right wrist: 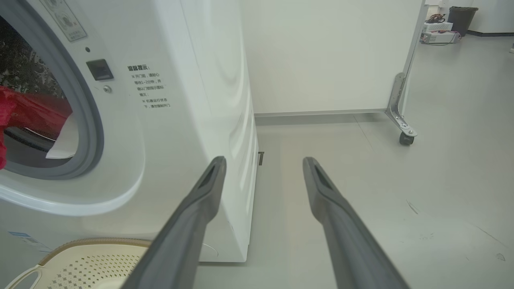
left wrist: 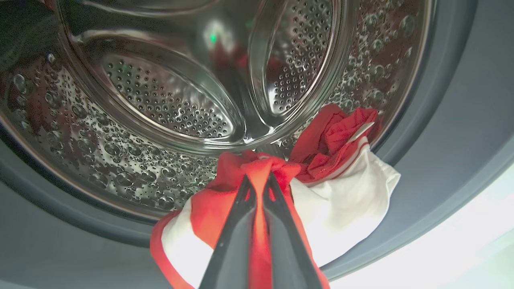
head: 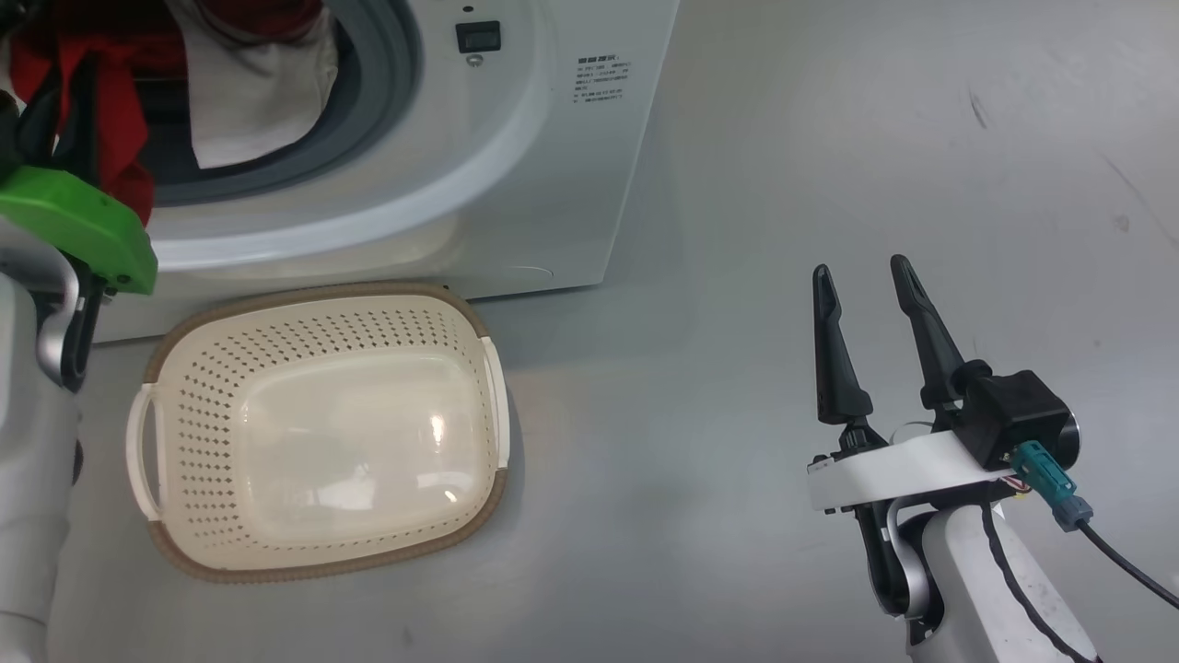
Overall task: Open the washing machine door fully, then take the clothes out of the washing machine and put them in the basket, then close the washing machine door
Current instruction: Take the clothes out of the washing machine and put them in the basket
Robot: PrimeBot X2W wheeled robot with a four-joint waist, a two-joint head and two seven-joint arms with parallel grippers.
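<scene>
Two pincers: left [left wrist: 258,179] grips clothes [left wrist: 345,200], right [head: 858,267] gapes.

On the white front of my washing machine [right wrist: 192,120], right of the drum opening, a grey printed Chinese notice [right wrist: 149,86] is headed 温馨提示; one line holds 1-2. The sticker [right wrist: 64,18] up left of it is too blurred for me to read.

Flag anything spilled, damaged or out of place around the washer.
Nothing spilled or damaged. Only the clothes stand out: they hang over the grey gasket, half out of the drum, pinched in the shut left end effector. The basket sits upright below, empty.
</scene>
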